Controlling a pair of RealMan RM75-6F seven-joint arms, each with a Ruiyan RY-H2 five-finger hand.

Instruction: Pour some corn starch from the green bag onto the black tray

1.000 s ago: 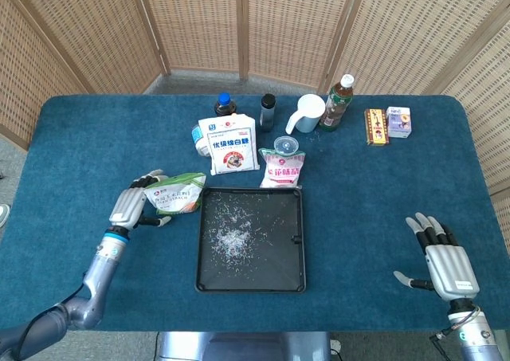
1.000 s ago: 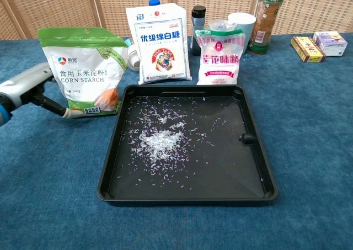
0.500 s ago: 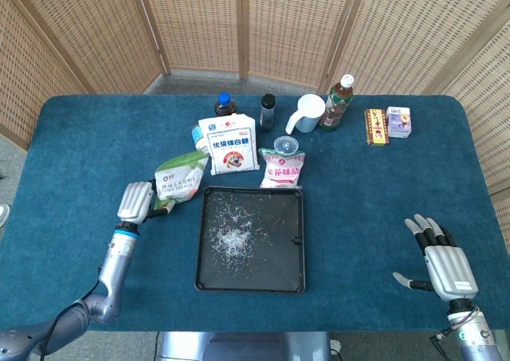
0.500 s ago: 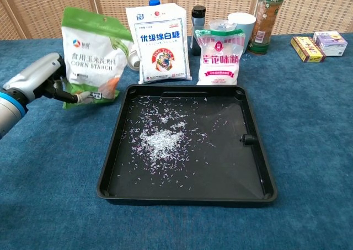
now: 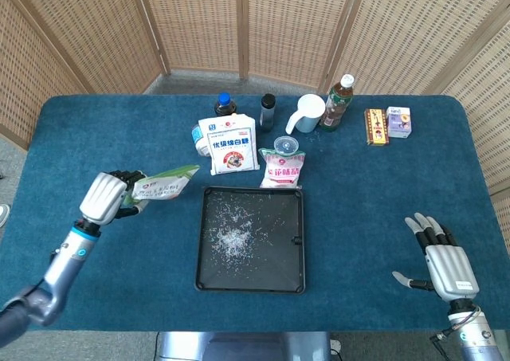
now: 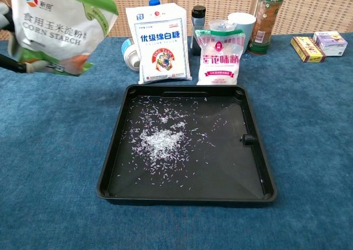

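Note:
My left hand (image 5: 107,198) holds the green corn starch bag (image 5: 159,185) up in the air, left of the black tray (image 5: 296,241). In the chest view the bag (image 6: 58,26) fills the upper left corner, with dark fingers (image 6: 11,64) gripping its lower edge. The tray (image 6: 259,175) lies flat on the blue cloth with white and pale purple grains scattered over its middle. My right hand (image 5: 442,261) hovers open at the near right, fingers spread, holding nothing.
Behind the tray stand a white sugar bag (image 5: 229,143), a pink-and-white bag (image 5: 284,168), a lidded cup (image 5: 285,145), two dark bottles (image 5: 225,103), a white jug (image 5: 307,113) and a tea bottle (image 5: 338,103). Small boxes (image 5: 388,123) lie at the far right.
My left hand has lifted the green bag off the table, carrying it up and to the left, away from the tray. The right hand has stayed still.

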